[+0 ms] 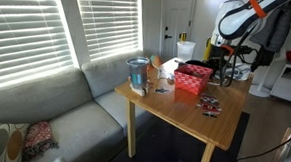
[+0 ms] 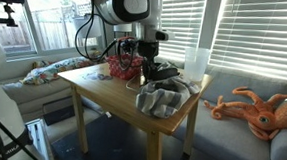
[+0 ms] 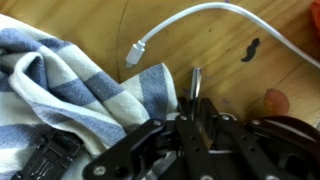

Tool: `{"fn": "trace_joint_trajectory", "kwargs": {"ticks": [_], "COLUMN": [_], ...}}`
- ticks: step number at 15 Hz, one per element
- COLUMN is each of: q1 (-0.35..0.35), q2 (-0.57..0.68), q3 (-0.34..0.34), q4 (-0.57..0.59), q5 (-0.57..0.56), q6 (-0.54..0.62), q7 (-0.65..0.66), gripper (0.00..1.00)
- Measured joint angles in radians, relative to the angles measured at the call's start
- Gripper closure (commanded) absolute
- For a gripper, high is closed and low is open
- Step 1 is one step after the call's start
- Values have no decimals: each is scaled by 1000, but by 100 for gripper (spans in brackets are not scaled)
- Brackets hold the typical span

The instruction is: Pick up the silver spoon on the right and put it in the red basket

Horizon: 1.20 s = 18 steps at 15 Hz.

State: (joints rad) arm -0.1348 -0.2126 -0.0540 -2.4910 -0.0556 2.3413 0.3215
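The grab step is in hand. In the wrist view the hand (image 3: 197, 125) is seen low over the table (image 3: 230, 95), and its fingers (image 3: 183, 128) are pulled in close together. The spoon (image 3: 196, 85) is caught between them, and its thin silver part sticks out just in front of the tips. It looks to be held, but it cannot be told whether it is off the wood yet.

A striped cloth (image 3: 70, 80) lies right beside the hand on one side, very close to the fingers. A white cable (image 3: 200, 15) is laid across in front of the hand, a little apart from the spoon. In an exterior view the basket (image 1: 194, 79) is seen just beside the hand.

Next, the spoon should be lifted up, kept tight, carried over the basket and let go inside. Care is needed so the cloth is not dragged along.
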Motion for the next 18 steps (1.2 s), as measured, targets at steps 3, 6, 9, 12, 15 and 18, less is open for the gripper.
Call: {"fn": "trace_joint_trajectory", "kwargs": {"ticks": [3, 6, 9, 12, 15, 18], "q1": [-2, -1, -1, -2, -5, -6], "q2": [-1, -22, -84, -177, -277, -371], "q3": [1, 9, 30, 52, 68, 91], "q4": [-2, -23, -78, -138, -171, -178], "q5": [-4, -18, -52, -75, -81, -82], "q6": [1, -2, -13, -16, -35, -80], "q7": [2, 8, 34, 59, 67, 65], "gripper": [97, 97, 97, 97, 97, 97]}}
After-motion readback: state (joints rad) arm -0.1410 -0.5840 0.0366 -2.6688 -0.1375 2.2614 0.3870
